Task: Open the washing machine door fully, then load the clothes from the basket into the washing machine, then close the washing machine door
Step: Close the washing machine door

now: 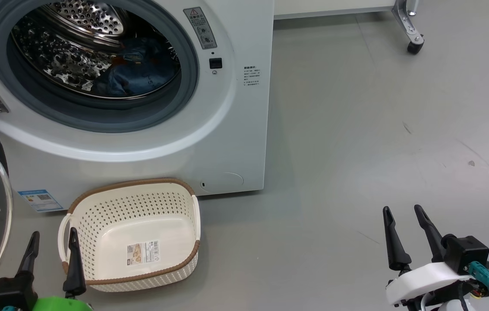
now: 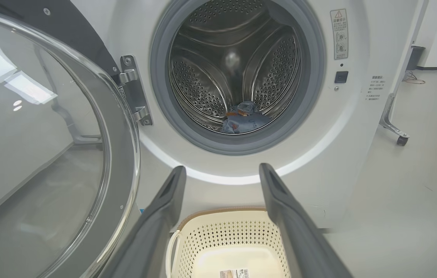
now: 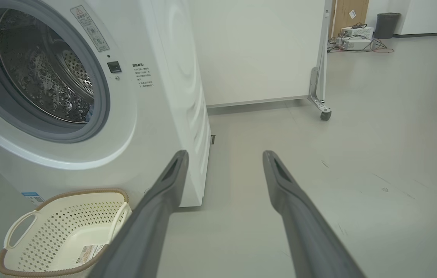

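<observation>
The left fingers (image 1: pixel 74 263) and right fingers (image 1: pixel 393 242) stand wide apart, empty.

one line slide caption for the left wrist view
Open left gripper faces the washing machine: clothes in the drum, basket empty, door swung open.

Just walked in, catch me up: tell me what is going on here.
A two-armed robot is doing laundry at the washing machine. The washing machine door stands swung open on the left, the clothes lie in the drum, and the basket on the floor in front holds nothing but its label. The left end effector, by the basket, and the right end effector, over the floor, are open and hold nothing. The door is not yet closed.
</observation>
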Available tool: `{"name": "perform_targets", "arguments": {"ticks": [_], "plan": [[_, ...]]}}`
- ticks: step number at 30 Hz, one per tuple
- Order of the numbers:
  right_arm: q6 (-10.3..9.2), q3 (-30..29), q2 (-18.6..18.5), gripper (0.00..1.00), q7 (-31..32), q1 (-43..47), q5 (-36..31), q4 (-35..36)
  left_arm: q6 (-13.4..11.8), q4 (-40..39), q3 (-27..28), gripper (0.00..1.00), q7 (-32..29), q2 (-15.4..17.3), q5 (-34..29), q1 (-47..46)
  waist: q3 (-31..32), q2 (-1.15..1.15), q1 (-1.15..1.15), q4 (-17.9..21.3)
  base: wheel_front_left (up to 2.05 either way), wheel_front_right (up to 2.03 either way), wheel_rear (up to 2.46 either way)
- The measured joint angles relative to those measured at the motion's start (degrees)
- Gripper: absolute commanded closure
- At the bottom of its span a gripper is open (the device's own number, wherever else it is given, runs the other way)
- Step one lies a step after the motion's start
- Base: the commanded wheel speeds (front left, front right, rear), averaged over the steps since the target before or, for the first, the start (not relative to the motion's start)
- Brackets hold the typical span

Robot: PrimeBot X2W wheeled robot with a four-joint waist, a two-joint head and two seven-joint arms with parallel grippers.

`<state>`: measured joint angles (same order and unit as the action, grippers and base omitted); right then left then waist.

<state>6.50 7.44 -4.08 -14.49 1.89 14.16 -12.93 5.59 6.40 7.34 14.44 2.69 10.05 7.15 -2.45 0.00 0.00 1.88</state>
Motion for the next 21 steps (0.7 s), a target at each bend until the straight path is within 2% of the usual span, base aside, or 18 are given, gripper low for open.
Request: {"name": "perform_targets", "arguments": {"ticks": [11, 21], "plan": [[0.0, -0.13, 0.07, 0.0, 0.0, -0.02, 0.0, 0.02, 0.25, 0.05, -0.02, 0.0, 0.01, -0.02, 0.01, -0.12, -0.23, 0.0, 0.0, -0.84, -0.55, 0.55, 0.0], [0.01, -0.62, 0.08, 0.0, 0.0, -0.02, 0.0, -0.18, 0.51, 0.44, -0.32, 0.0, 0.01, -0.05, 0.01, -0.18, 0.66, 0.0, 0.0, -1.62, -0.14, 0.14, 0.0]]}}
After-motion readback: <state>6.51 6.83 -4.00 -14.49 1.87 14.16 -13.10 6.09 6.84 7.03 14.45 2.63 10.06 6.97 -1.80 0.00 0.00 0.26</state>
